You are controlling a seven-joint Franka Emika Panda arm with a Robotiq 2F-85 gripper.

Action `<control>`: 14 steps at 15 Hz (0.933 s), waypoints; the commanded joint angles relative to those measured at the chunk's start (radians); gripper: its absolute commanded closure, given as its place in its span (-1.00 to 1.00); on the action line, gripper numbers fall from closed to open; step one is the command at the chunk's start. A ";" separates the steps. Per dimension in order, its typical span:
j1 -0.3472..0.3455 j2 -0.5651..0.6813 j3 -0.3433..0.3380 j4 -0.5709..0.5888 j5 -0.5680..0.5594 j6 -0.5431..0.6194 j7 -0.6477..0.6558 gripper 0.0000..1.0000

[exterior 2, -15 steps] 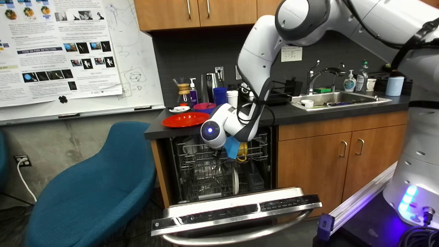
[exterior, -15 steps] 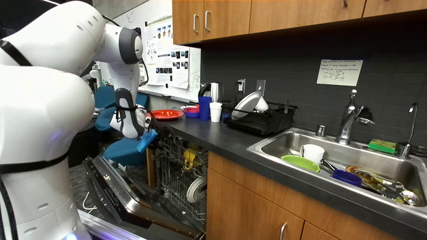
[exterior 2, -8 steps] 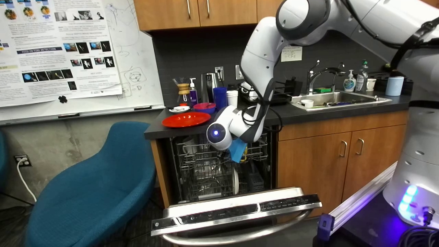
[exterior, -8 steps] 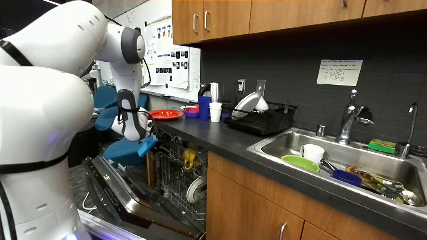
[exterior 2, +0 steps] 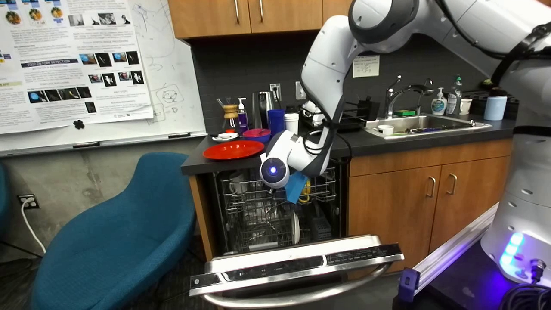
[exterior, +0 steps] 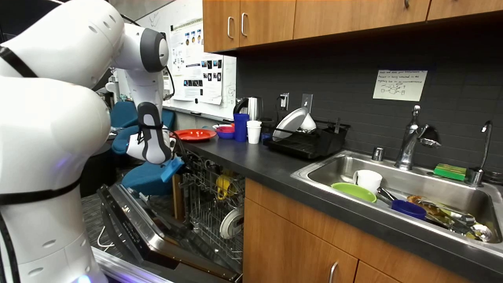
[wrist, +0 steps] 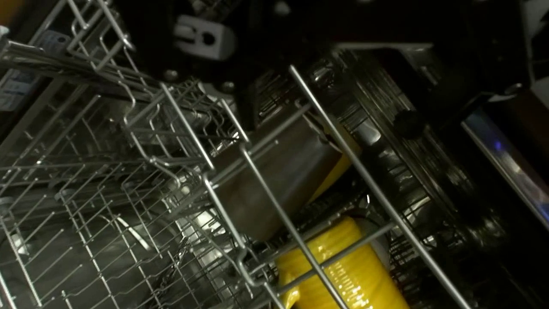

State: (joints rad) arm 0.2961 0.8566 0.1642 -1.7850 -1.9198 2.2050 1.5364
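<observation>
Yellow mug [wrist: 343,268] glossy, ridged; rack [wrist: 395,219] shiny metal wire; red plate [exterior 2: 233,150] smooth, glossy, plastic-looking; table [exterior: 255,159] matt; cabinet [exterior: 290,236] smooth wood grain; sink [exterior: 329,173] satin metal; chair [exterior 2: 116,241] matt textured cloth.

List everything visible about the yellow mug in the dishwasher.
The yellow mug looks like glossy ceramic, with fine grooves along its side. A loop handle shows low on it in an exterior view. It sits in the upper rack, whose wires cross in front of it in the wrist view; which wires touch it can't be told. The picture's bottom edge cuts it off there, and whether it stands upright or upside down is unclear.
</observation>
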 commanded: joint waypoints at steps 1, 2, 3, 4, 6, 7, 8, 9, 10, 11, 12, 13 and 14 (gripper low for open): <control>-0.007 -0.046 0.024 -0.075 -0.085 -0.046 0.059 -1.00; -0.008 -0.048 0.029 -0.086 -0.102 -0.059 0.069 -1.00; -0.006 -0.048 0.034 -0.094 -0.118 -0.081 0.084 -1.00; -0.007 -0.047 0.039 -0.103 -0.130 -0.099 0.098 -1.00; -0.006 -0.047 0.049 -0.121 -0.152 -0.146 0.129 -1.00; -0.006 -0.047 0.054 -0.130 -0.159 -0.170 0.144 -1.00; -0.008 -0.048 0.060 -0.138 -0.163 -0.188 0.155 -1.00; -0.009 -0.048 0.064 -0.144 -0.168 -0.206 0.165 -1.00; -0.008 -0.047 0.068 -0.152 -0.173 -0.227 0.177 -1.00; -0.005 -0.046 0.069 -0.157 -0.178 -0.249 0.187 -1.00; -0.002 -0.045 0.071 -0.163 -0.185 -0.270 0.192 -1.00; 0.001 -0.043 0.074 -0.168 -0.195 -0.291 0.197 -1.00; 0.003 -0.041 0.077 -0.174 -0.204 -0.308 0.199 -1.00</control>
State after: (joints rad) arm 0.2981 0.8448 0.2324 -1.9076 -2.0826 1.9482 1.7021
